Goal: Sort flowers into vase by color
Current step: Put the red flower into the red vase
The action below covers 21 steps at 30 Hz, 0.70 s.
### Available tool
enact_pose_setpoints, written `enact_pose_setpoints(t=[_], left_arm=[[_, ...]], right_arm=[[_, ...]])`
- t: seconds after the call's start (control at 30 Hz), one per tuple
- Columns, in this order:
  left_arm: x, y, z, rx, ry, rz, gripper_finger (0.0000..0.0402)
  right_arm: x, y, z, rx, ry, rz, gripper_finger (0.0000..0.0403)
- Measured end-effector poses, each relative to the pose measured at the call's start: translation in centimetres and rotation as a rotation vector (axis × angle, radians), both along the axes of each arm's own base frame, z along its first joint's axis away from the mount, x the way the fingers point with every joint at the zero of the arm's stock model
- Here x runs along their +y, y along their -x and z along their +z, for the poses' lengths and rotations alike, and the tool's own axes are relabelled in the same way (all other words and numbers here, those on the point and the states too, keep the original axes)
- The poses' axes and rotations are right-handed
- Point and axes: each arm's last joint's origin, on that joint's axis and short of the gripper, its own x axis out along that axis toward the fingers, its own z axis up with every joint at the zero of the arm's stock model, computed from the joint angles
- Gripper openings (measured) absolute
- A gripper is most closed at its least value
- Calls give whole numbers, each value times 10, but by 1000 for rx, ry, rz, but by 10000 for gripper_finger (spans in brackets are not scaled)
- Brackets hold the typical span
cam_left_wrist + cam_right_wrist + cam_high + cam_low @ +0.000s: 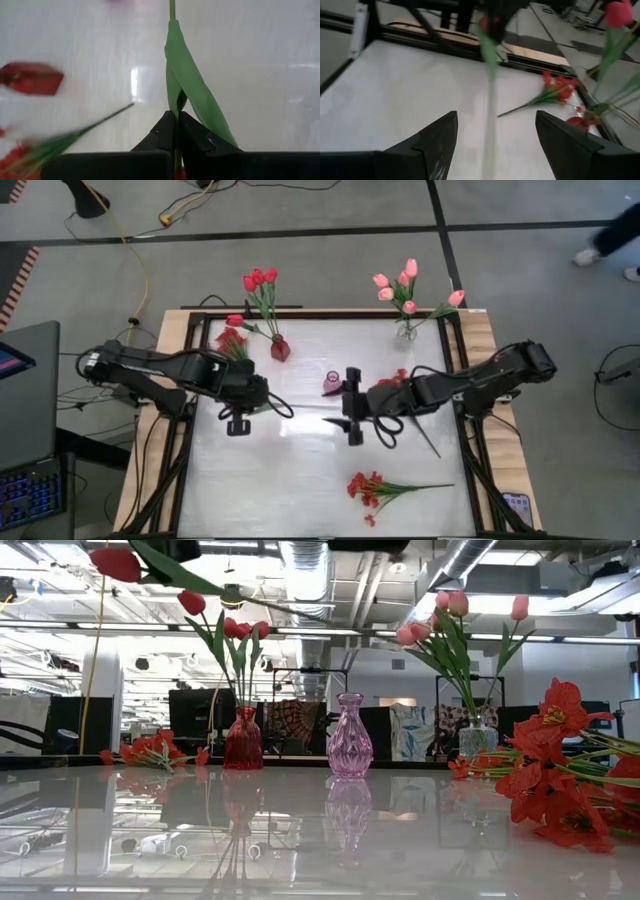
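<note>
Left wrist view shows the left claw (175, 131) clamped tight on a thin green stem with a long leaf (192, 87), its two fingers pressed together around it. In the low view a red tulip (117, 563) hangs at the top left, above the tabletop, on a leafy stem running toward the top centre; whether it belongs to the held stem I cannot tell. In the high view the left claw (238, 423) sits left of the tabletop's middle, and the right claw (353, 407) faces it from the right, its fingers spread wide apart and holding nothing. Between them, a little farther back, stands an empty pink vase (331, 383). At the back left a red vase (280, 348) holds red tulips (259, 279); at the back right a clear vase (405, 332) holds pink tulips (404, 283). A red bunch of small blossoms (230, 340) lies at the left edge near the left arm, and another red bunch (366, 486) lies at the front of the white tabletop (290, 480).
</note>
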Motion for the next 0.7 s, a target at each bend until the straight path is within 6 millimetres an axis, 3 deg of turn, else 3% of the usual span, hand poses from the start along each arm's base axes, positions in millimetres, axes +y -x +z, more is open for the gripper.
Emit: enact_pose_setpoints(t=[0.17,0.33,0.57,0.7], left_arm=[[-4,-4,1,-45,-16,-62,0],[-4,-9,2,-90,-46,-86,0],[-5,-28,-10,-77,-93,-137,0],[-4,-35,-16,-50,-118,-131,0]], right_arm=[[-21,-5,5,1,-20,-59,295],[-36,-14,5,61,-93,-5,295],[-38,-47,-16,254,-104,53,295],[-36,-58,-16,286,-106,63,295]])
